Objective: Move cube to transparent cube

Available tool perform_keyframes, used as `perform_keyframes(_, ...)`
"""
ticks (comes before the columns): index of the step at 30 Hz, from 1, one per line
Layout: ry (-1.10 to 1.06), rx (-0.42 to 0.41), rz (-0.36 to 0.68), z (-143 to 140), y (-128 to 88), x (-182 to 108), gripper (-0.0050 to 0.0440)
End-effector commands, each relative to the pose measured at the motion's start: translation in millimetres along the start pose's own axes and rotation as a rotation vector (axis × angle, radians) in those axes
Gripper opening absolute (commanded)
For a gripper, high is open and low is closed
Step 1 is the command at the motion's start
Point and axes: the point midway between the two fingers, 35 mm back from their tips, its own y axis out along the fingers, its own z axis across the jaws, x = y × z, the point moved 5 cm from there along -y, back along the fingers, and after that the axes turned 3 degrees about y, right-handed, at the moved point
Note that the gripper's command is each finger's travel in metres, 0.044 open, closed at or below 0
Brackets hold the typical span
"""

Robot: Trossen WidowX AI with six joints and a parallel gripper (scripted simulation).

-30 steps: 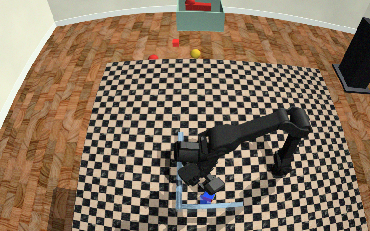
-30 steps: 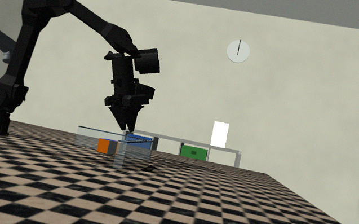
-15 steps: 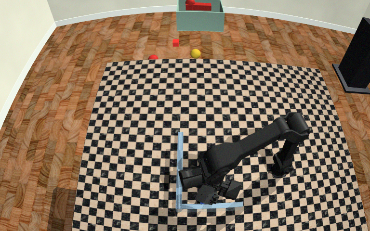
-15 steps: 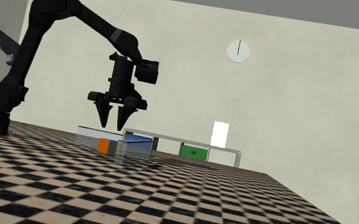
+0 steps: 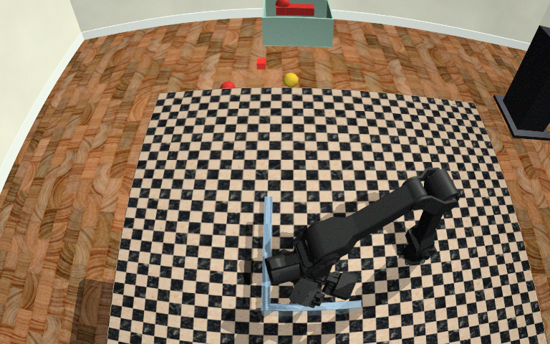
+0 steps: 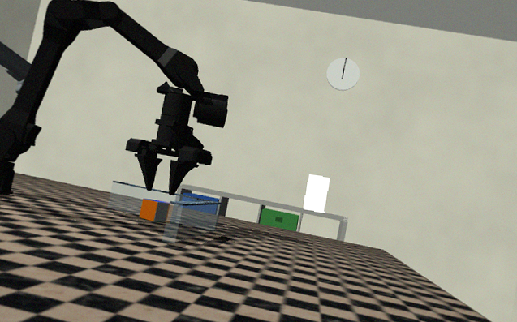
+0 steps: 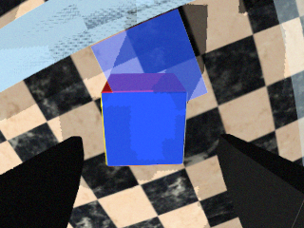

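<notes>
The cube [image 7: 144, 128] rests on the checkered floor with its blue face up and a sliver of red at its far edge. In the side view it shows orange and grey faces [image 6: 154, 210]. The transparent cube [image 7: 152, 57] lies just beyond it, turned at an angle and overlapping its far edge. My gripper [image 7: 151, 145] is open and points straight down, with one finger on each side of the cube. The fingertips [image 6: 159, 190] hang a little above the cube and do not touch it. In the overhead view my arm and gripper [image 5: 320, 292] hide the cube.
A low, pale blue, see-through L-shaped wall [image 5: 266, 251] stands close around the cube on two sides. A teal box [image 5: 297, 24], a small red block [image 5: 261, 63], a yellow ball [image 5: 290, 79] and a red ball [image 5: 227, 84] lie far off. A black stand [image 5: 527, 81] is at the right.
</notes>
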Motion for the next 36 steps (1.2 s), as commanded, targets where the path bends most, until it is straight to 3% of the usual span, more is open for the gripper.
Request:
perform_keyframes(1,-0.004,-0.01,-0.007,-0.4,2.3,0.7,0.028)
perform_keyframes(28,-0.004,-0.01,-0.007,-0.3,41.9,0.5,0.028)
perform_keyframes(36,-0.004,-0.01,-0.007,-0.3,42.9,0.4,0.0267)
